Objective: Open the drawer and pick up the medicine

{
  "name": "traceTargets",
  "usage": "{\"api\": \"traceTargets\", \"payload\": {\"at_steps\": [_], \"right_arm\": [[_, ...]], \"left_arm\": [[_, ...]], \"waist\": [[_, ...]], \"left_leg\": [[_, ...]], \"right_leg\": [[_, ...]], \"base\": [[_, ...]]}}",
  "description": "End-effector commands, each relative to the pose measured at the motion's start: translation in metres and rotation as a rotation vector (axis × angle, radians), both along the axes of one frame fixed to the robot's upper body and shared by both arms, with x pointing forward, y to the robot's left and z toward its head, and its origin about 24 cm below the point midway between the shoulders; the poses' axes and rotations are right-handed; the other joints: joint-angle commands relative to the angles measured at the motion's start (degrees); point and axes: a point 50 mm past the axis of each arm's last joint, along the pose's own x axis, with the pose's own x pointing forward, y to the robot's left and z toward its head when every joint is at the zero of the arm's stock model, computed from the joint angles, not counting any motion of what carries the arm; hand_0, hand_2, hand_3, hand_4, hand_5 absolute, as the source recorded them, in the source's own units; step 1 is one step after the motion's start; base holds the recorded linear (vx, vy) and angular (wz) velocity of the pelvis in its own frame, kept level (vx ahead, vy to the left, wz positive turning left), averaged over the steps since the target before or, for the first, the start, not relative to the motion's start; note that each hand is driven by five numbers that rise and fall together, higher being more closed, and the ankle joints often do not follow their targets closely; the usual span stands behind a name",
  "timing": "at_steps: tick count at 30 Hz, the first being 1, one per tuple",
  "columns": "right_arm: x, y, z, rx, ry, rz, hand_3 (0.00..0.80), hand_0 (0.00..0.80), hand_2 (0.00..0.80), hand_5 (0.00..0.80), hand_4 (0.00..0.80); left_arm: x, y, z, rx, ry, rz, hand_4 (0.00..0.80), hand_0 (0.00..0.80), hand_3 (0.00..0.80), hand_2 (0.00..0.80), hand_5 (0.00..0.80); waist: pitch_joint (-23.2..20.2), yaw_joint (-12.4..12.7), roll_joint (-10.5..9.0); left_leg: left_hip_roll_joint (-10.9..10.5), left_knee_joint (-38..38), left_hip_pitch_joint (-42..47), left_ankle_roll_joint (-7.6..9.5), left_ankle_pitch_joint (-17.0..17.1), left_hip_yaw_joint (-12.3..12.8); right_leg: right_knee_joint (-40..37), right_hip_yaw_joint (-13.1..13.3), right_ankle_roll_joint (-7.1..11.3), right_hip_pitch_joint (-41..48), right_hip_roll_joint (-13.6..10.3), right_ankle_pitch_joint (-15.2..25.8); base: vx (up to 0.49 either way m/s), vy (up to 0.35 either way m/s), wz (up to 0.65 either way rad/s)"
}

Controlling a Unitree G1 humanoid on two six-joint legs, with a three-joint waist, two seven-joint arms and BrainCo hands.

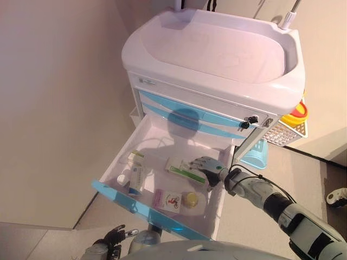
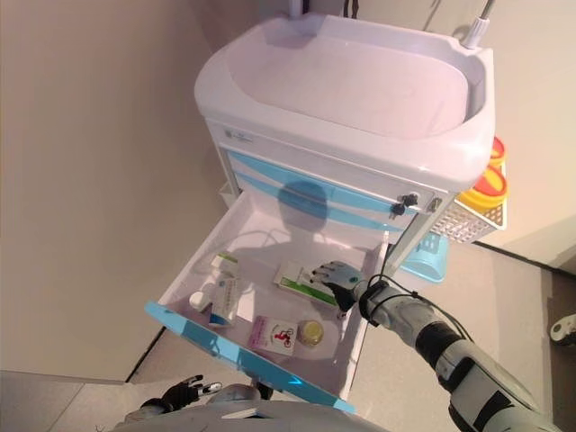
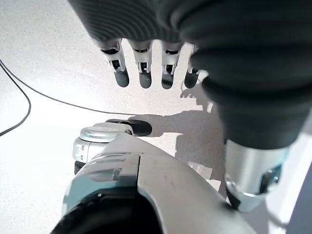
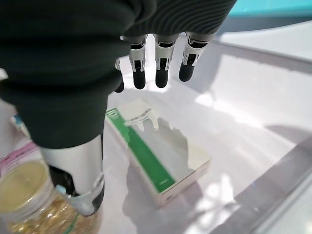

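Over the open drawer point(image 1: 116, 196), the right hand point(image 1: 209, 167) hovers, fingers straight and apart, directly above the green-striped medicine box point(image 4: 161, 158), whose long axis runs roughly along its fingers.

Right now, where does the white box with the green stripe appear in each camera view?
Left eye view: green-striped box lies in the open drawer, under the right robot hand.
Right eye view: same box, beside that robot hand.
Left wrist view: not in it.
Right wrist view: box below the open fingers.
Shared landmark: the round yellow jar.
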Motion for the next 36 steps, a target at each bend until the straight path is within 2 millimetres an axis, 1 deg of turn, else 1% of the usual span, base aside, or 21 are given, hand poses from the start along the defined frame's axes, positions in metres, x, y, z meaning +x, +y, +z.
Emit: {"api": "traceTargets", "payload": {"at_steps": [1,4,11,13,18,27,36], "right_arm": [[-0.007,0.017,0.0,0.025,-0.047,0.105,0.0,0.0,0.0,0.0,0.0],[-0.013,0.022,-0.004,0.008,-0.03,0.142,0.0,0.0,0.0,0.0,0.0],[-0.025,0.024,-0.011,0.031,-0.009,0.108,0.0,0.0,0.0,0.0,0.0],[-0.028,0.024,-0.012,0.033,-0.008,0.114,0.0,0.0,0.0,0.0,0.0],[-0.029,0.027,-0.012,0.037,-0.009,0.134,0.0,0.0,0.0,0.0,0.0],[-0.032,0.036,-0.016,0.027,0.004,0.16,0.0,0.0,0.0,0.0,0.0],[-0.036,0.035,-0.026,0.001,0.037,0.122,0.0,0.0,0.0,0.0,0.0]], "left_arm": [[0.013,-0.001,0.001,0.022,-0.012,-0.08,0.0,0.0,0.0,0.0,0.0],[0.014,-0.001,0.001,0.02,-0.018,-0.091,0.0,0.0,0.0,0.0,0.0],[0.017,0.0,0.003,0.021,-0.044,-0.082,0.0,0.0,0.0,0.0,0.0],[0.015,-0.001,0.002,0.024,-0.043,-0.088,0.0,0.0,0.0,0.0,0.0],[0.008,-0.004,0.001,0.025,-0.044,-0.109,0.0,0.0,0.0,0.0,0.0],[0.009,-0.006,0.001,0.025,-0.051,-0.129,0.0,0.0,0.0,0.0,0.0],[0.009,-0.008,0.0,0.027,-0.042,-0.14,0.0,0.0,0.0,0.0,0.0]], "waist": [[-0.64,1.38,-0.73],[-0.49,1.34,-0.62],[-0.13,1.31,-0.34],[0.07,1.42,-0.37],[0.31,1.92,-0.41],[0.04,2.74,-0.18],[-0.09,3.01,-0.04]], "left_leg": [[-2.94,0.04,-1.04,1.93,-3.4,-0.24],[-3.03,0.04,-0.94,1.95,-3.43,-0.36],[-3.07,0.05,-1.21,1.96,-3.33,-0.56],[-3.13,0.06,-1.34,1.94,-3.28,-0.69],[-3.29,0.04,-1.59,1.91,-3.25,-1.07],[-3.5,0.04,-1.76,1.87,-3.08,-1.97],[-3.56,0.04,-1.89,1.84,-2.96,-2.44]], "right_leg": [[4.36,-1.26,1.79,-2.98,-1.85,1.05],[4.45,-1.28,1.77,-2.99,-1.86,0.99],[4.52,-1.42,1.86,-3.31,-2.02,1.02],[4.47,-1.53,1.9,-3.39,-2.02,1.08],[4.19,-1.9,1.87,-3.39,-1.97,1.16],[4.29,-2.76,1.87,-3.24,-2.16,1.0],[4.36,-3.13,1.88,-3.24,-2.29,0.98]], "base": [[0.0,0.0,0.0],[0.0,0.0,0.0],[0.003,0.001,0.0],[0.0,0.0,0.0],[0.002,-0.004,0.02],[0.001,-0.001,0.0],[0.001,0.0,0.0]]}}
